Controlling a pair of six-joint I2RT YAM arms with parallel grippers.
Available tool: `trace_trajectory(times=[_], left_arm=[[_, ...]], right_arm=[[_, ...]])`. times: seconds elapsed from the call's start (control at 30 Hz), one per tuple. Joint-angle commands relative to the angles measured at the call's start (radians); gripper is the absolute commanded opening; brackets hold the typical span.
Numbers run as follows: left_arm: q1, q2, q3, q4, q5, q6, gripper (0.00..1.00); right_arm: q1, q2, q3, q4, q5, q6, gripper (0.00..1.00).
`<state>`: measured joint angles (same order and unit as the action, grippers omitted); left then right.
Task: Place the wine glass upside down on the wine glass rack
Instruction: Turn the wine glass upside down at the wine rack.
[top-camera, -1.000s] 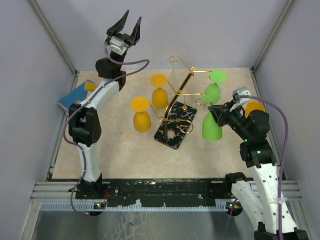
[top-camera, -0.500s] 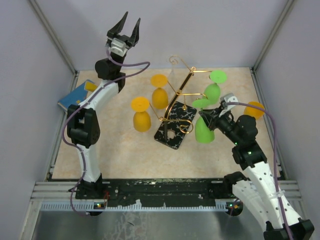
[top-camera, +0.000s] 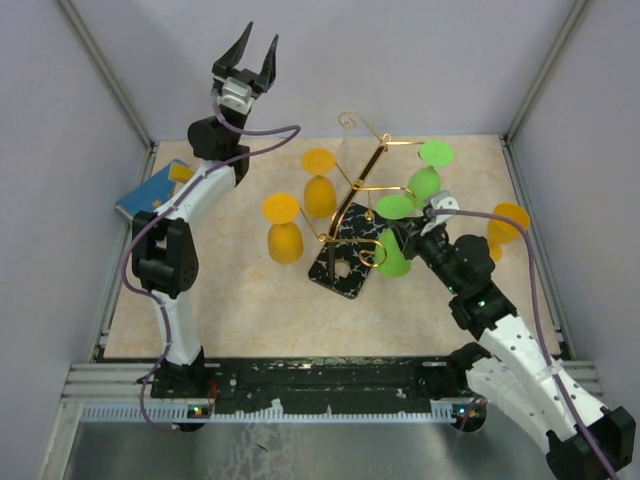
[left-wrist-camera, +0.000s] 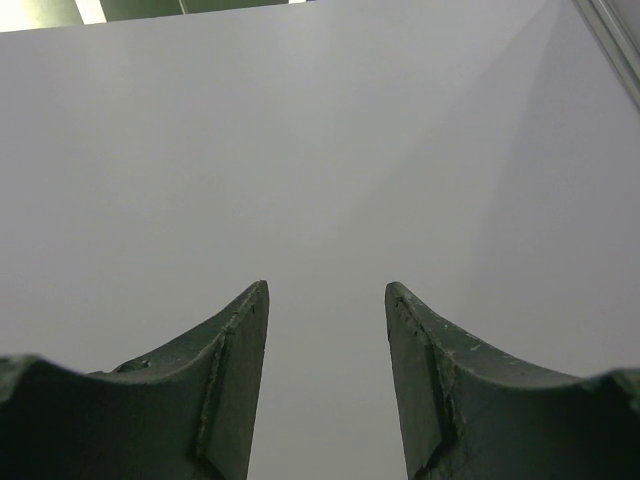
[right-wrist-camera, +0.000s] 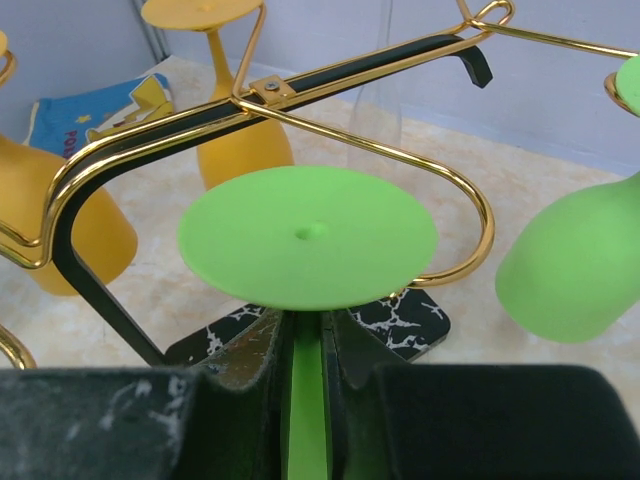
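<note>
My right gripper (top-camera: 412, 232) is shut on the stem of a green wine glass (top-camera: 396, 250), held upside down with its round foot (right-wrist-camera: 306, 235) up. The foot sits in front of a gold loop arm (right-wrist-camera: 462, 196) of the wine glass rack (top-camera: 362, 190), a gold wire stand on a black marbled base (top-camera: 345, 262). In the right wrist view my fingers (right-wrist-camera: 258, 360) clamp the green stem (right-wrist-camera: 305, 400). A second green glass (top-camera: 427, 176) hangs on the rack's right side. My left gripper (top-camera: 245, 55) is open and empty, raised high at the back wall.
Two orange glasses (top-camera: 283, 230) (top-camera: 319, 185) hang upside down on the rack's left side, a third (top-camera: 505, 222) is at the right. A clear glass (top-camera: 346, 135) stands behind the rack. A blue book (top-camera: 152, 190) lies at the left edge.
My right arm has carried the green glass left and down, from beside the rack base to the gold loop arm. The left arm has barely moved.
</note>
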<state>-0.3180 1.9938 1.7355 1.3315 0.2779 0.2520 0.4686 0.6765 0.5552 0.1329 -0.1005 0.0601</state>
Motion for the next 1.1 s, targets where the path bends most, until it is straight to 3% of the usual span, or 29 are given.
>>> trace_trajectory(times=[0.0,0.43,0.7,1.07], left_arm=[[0.007,-0.023,0.013,0.015,0.000,0.019,0.56],[0.008,-0.009,0.032,0.005,0.005,0.026,0.56],[0.008,-0.004,0.032,0.000,0.009,0.026,0.56],[0.010,0.002,0.029,-0.001,0.008,0.033,0.56]], right_arm=[[0.030,0.004,-0.016,0.134,0.120,-0.020,0.00],[0.051,0.035,-0.030,0.214,0.263,-0.028,0.00],[0.051,0.088,0.011,0.230,0.272,-0.027,0.00],[0.051,0.098,0.050,0.174,0.370,-0.035,0.00]])
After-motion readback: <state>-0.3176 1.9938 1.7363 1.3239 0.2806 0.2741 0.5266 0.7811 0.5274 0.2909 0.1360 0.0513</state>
